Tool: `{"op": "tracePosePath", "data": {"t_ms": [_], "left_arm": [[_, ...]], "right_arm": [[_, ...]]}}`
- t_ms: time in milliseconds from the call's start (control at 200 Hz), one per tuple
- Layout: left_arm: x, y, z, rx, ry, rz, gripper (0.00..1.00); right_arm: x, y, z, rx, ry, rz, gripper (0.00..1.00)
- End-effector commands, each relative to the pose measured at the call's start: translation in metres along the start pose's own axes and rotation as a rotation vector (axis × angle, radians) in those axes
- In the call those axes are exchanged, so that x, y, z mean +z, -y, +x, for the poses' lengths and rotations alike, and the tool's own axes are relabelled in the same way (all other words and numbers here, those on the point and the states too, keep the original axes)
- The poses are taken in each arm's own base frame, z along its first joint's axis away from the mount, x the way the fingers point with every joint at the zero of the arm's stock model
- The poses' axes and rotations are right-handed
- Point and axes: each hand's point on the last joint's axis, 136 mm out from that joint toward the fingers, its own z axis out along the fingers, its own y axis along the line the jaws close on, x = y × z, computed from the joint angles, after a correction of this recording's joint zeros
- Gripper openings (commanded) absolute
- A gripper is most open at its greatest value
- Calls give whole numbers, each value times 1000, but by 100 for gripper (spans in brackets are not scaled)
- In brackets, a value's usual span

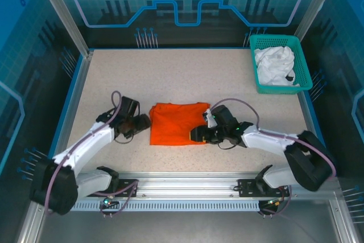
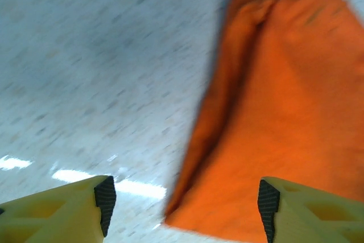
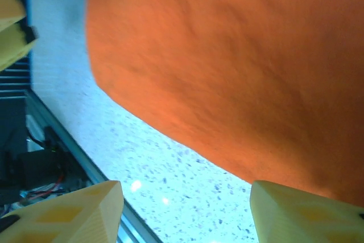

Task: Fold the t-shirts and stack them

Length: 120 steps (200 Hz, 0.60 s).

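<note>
The orange t-shirt [image 1: 177,123] lies folded into a rough rectangle on the speckled table [image 1: 170,78], in the middle and towards the near side, flat, with a few creases along its left edge.

The left gripper [image 1: 144,122] sits low just beside the shirt's left edge. In the left wrist view its jaws stand wide apart with nothing clamped between them. Bare table lies under the left jaw, and the shirt's near left corner reaches into the gap by the right jaw.

The right gripper [image 1: 196,134] is at the shirt's near right corner. In the right wrist view its jaws are also spread wide and hold nothing. The cloth edge runs across just beyond them, with bare table below. Whether either gripper touches the cloth cannot be told.

At the far right corner of the table, well apart from both arms, stands a teal lattice basket [image 1: 284,88]. The white t-shirt [image 1: 273,64] is bunched up inside it.

A metal rail [image 1: 187,183] carrying the arm bases runs along the near edge.
</note>
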Motion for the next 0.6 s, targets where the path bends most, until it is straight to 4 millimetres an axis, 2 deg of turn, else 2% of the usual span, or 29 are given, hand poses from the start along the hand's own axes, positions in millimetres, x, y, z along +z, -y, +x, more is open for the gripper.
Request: {"op": "tracePosePath", "data": {"t_ms": [0, 110, 210, 385, 490, 595], "left_arm": [[22, 38, -11, 96, -89, 135, 68], [47, 56, -28, 162, -126, 132, 66], [68, 61, -41, 199, -150, 82, 59], [95, 54, -67, 248, -121, -53, 30], [104, 56, -83, 249, -103, -100, 19], [105, 55, -110, 286, -67, -175, 9]], "right_arm": [[-24, 15, -15, 13, 111, 30, 65], [-47, 26, -27, 9, 193, 59, 67], [-63, 32, -35, 4, 245, 70, 68], [-75, 39, -40, -9, 300, 82, 68], [-75, 45, -41, -17, 318, 97, 68], [-76, 53, -40, -24, 322, 126, 68]]}}
